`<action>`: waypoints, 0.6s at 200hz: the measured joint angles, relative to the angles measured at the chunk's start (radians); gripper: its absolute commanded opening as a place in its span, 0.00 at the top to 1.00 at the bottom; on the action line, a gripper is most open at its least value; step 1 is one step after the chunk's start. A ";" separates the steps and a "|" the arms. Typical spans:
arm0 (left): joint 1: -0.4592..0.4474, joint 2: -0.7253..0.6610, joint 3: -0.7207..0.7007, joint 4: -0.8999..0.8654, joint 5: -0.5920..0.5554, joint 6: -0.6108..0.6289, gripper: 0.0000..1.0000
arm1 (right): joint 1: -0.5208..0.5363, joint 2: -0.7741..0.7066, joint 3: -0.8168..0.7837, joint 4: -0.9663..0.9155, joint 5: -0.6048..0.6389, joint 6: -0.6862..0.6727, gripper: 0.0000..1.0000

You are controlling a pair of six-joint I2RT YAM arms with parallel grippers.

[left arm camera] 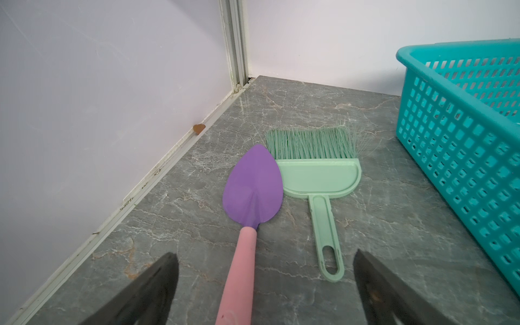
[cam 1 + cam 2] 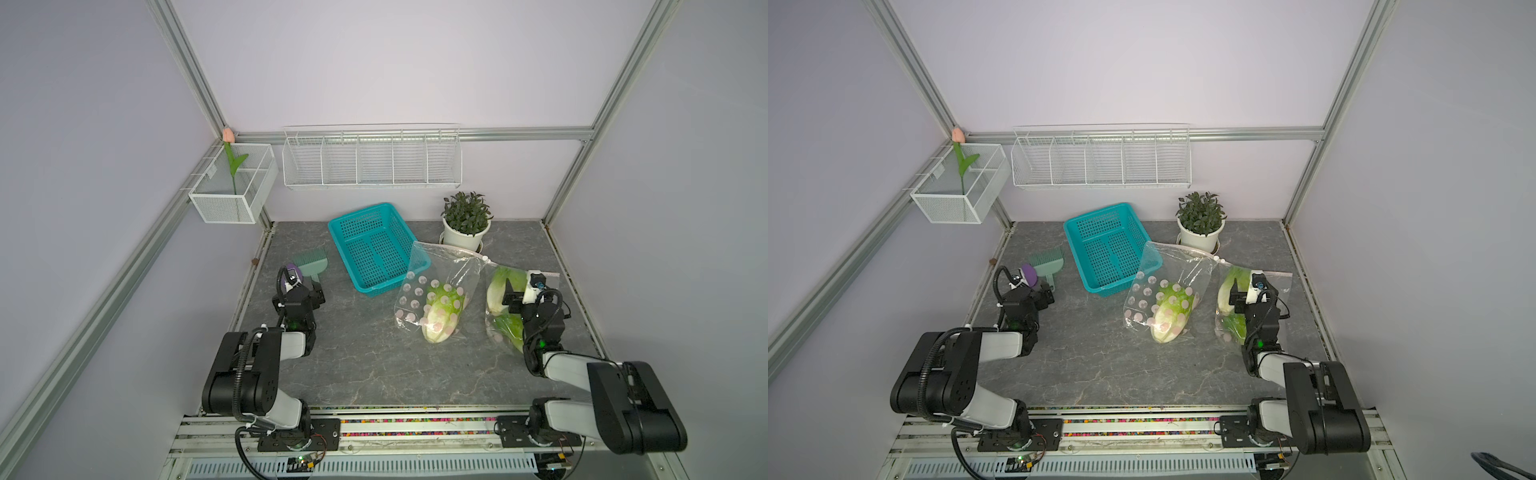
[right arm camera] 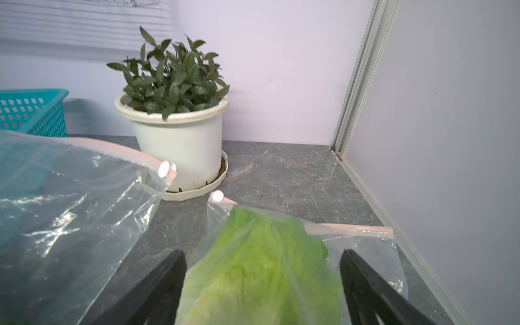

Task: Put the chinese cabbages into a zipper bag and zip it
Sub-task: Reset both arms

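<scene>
Two clear zipper bags lie right of centre. The dotted bag (image 2: pixel 419 286) holds one chinese cabbage (image 2: pixel 442 311), stalk base toward me. The far-right bag (image 2: pixel 505 316) holds two cabbages, one behind (image 2: pixel 496 286) and one nearer (image 2: pixel 512 332). My right gripper (image 2: pixel 513 297) hovers over that bag, open. Its fingers stand on either side of the bagged green leaves (image 3: pixel 261 267), just short of the white slider (image 3: pixel 217 196) and pink zip strip (image 3: pixel 349 228). My left gripper (image 2: pixel 309 291) is open at the far left over a trowel's pink handle (image 1: pixel 242 270), holding nothing.
A teal basket (image 2: pixel 341 253) stands at the back centre. A potted plant (image 2: pixel 465 220) sits right behind the bags. A purple trowel (image 1: pixel 253 185) and green hand brush (image 1: pixel 318 174) lie by the left wall. A wire rack (image 2: pixel 370 162) and mesh box (image 2: pixel 232 187) hang on the walls.
</scene>
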 measured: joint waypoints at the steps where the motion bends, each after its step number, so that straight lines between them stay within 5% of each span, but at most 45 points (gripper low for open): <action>1: 0.000 0.000 0.000 0.000 0.000 0.000 0.01 | 0.000 0.000 0.000 0.000 0.000 0.000 0.11; 120: 0.000 0.000 0.000 0.000 0.000 0.000 0.01 | -0.008 0.263 0.025 0.117 0.074 0.039 0.12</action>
